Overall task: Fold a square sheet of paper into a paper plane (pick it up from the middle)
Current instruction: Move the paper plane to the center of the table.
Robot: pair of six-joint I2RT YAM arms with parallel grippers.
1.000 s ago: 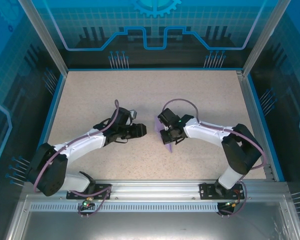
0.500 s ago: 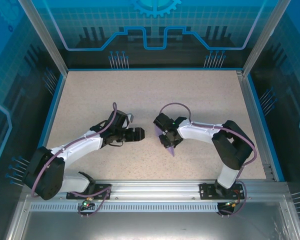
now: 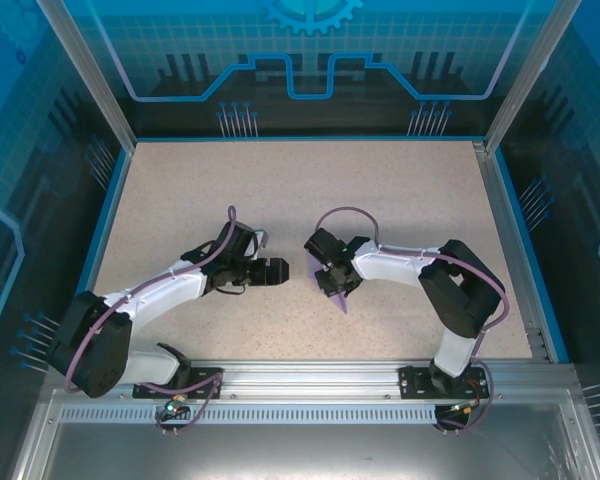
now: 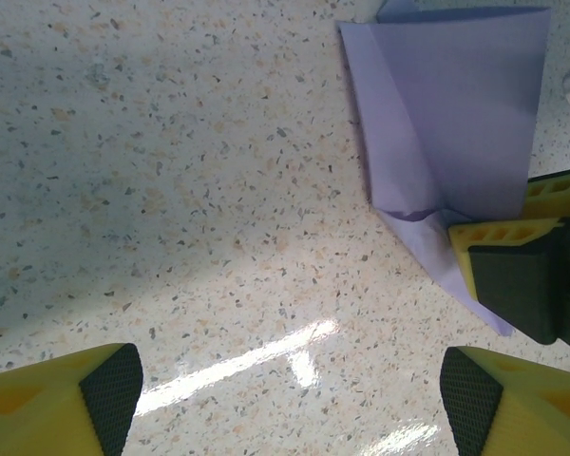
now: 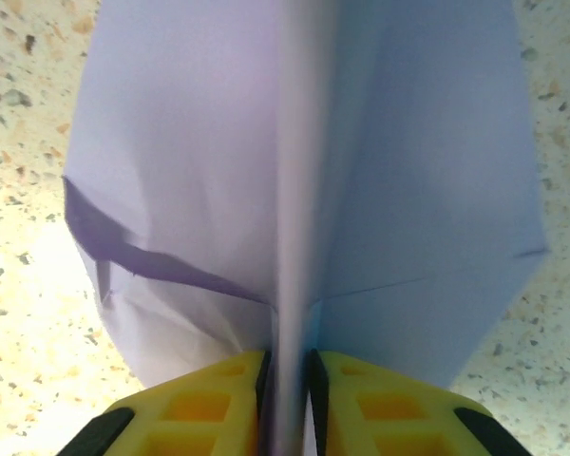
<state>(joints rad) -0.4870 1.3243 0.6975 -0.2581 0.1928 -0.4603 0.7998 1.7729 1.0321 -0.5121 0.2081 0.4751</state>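
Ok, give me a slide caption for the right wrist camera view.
Right gripper straddling the centre fold of the folded lavender paper, with the speckled table behind.

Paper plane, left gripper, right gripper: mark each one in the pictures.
paper plane [image 4: 465, 104], left wrist view, on its flat upper flap.
left gripper [image 4: 290, 389], left wrist view, midway between its open fingertips.
right gripper [image 5: 287, 370], right wrist view, midway between fingertips straddling the plane's centre fold.
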